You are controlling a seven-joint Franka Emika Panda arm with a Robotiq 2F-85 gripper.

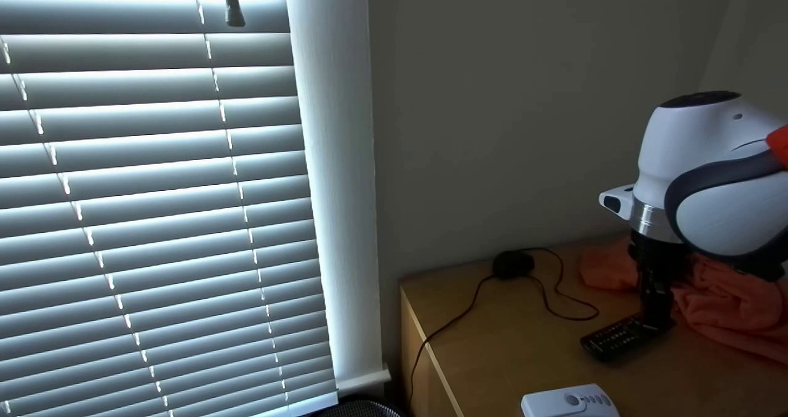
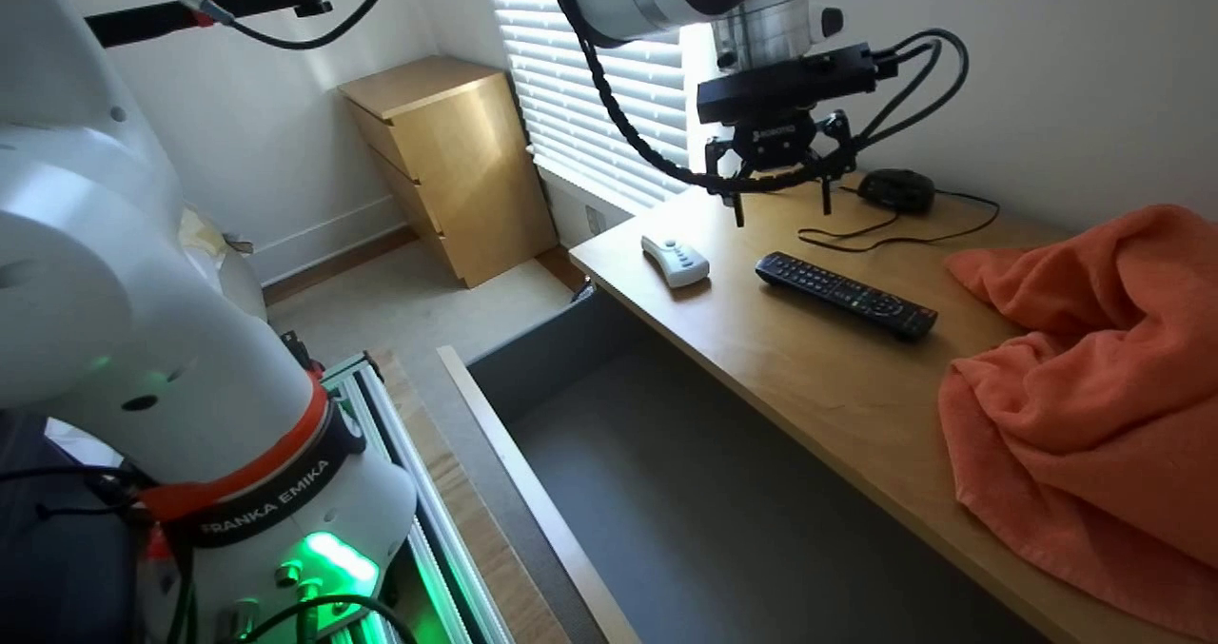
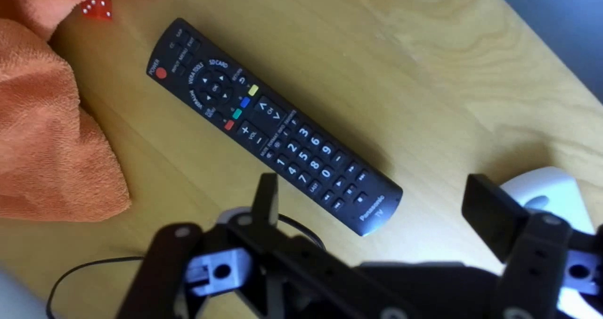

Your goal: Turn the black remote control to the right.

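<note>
The black remote control lies flat on the wooden top. In the wrist view it slants from upper left to lower right, with its Panasonic end nearest my gripper. The remote also shows in both exterior views. My gripper is open, with nothing between its fingers. In an exterior view the gripper hangs above the top, apart from the remote. In an exterior view the gripper covers one end of the remote.
An orange cloth lies beside the remote, with a red die at its edge. A white box with buttons lies near the front edge. A black puck with thin cable lies near the wall. Below is an open drawer.
</note>
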